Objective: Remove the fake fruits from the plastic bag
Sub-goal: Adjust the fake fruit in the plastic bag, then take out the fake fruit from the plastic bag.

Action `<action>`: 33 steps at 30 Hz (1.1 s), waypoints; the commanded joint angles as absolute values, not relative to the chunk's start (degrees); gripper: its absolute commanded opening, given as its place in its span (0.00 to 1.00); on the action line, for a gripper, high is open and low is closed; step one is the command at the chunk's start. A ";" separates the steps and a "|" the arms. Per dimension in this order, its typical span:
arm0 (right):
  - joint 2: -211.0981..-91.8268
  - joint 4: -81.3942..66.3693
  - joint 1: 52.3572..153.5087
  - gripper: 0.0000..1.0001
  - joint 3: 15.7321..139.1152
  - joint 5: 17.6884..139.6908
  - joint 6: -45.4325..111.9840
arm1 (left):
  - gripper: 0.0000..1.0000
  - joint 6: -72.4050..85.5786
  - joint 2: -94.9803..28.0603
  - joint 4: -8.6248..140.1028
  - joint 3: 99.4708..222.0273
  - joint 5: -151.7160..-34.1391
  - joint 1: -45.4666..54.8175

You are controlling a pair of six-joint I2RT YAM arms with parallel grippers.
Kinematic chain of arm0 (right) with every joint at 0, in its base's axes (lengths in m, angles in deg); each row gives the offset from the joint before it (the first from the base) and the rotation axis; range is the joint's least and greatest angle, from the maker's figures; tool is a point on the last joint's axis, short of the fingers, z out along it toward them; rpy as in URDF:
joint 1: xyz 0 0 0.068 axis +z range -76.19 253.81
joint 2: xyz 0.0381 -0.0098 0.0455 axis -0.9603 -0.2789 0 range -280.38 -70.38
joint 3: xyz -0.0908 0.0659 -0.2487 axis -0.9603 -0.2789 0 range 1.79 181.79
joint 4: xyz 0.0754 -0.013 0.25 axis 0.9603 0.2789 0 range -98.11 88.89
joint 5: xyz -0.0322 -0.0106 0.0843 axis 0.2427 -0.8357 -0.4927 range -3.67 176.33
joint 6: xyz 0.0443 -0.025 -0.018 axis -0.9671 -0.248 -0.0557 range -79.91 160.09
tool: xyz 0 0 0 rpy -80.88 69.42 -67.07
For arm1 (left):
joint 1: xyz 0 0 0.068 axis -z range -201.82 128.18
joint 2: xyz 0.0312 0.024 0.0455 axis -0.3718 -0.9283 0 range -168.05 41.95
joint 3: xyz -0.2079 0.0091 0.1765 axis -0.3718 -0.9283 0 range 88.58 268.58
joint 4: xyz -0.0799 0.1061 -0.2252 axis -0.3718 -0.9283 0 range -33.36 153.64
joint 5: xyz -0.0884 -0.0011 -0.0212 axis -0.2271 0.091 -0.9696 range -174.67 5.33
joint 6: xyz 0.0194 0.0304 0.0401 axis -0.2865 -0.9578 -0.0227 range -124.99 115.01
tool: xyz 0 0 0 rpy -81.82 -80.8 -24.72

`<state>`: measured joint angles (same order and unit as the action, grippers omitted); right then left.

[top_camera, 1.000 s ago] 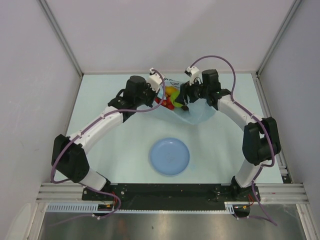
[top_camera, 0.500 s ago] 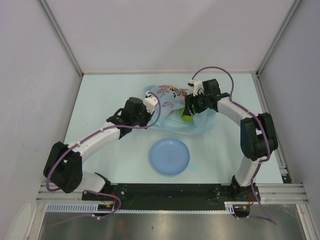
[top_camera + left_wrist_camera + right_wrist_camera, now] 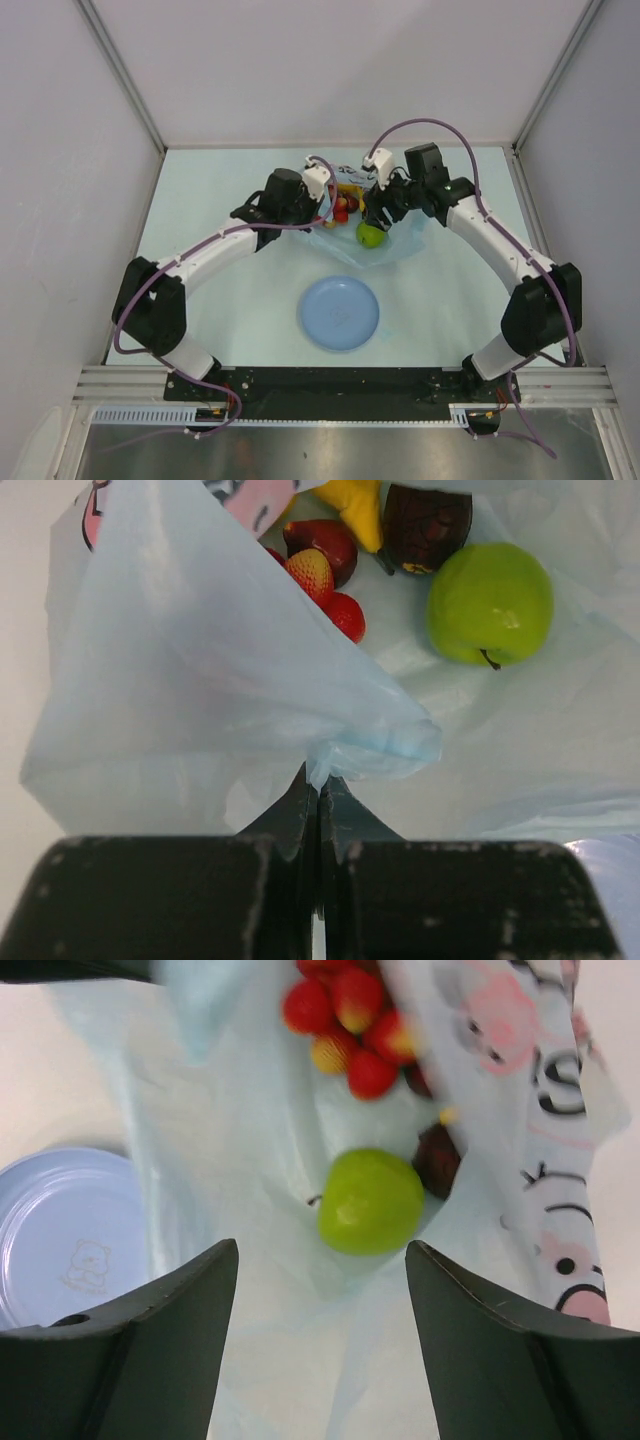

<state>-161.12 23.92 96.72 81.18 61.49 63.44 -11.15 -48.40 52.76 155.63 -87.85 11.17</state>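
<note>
Two grippers at the plastic bag (image 3: 190, 680), lying at 12 o'clock from the plate (image 3: 340, 312): my left gripper (image 3: 318, 780) is pinching a fold tight; my right gripper (image 3: 320, 1252) is hovering spread over the green apple (image 3: 370, 1201) inside. Risk: film slipping out, mouth collapsing over it.

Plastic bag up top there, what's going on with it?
The left gripper is shut on a fold of the plastic bag, holding it open. The right gripper hangs open over the green apple, which lies on the bag's plastic beside the strawberries, yellow fruit and dark fruit.
</note>
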 commanded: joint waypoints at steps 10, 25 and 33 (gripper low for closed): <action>-169.06 15.72 104.48 0.72 79.31 66.90 77.01 | 0.00 -5.96 -49.29 49.22 159.42 -91.52 11.40; -179.36 8.42 103.43 0.82 79.22 82.37 75.51 | 0.00 -5.52 -48.05 50.10 157.84 -91.43 11.49; -180.07 19.56 102.99 0.95 81.68 83.09 75.69 | 0.00 -6.84 -47.79 49.40 157.75 -91.17 11.40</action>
<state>-179.57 12.97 103.61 79.17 82.47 75.73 -6.47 -49.34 49.07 157.31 -90.67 11.23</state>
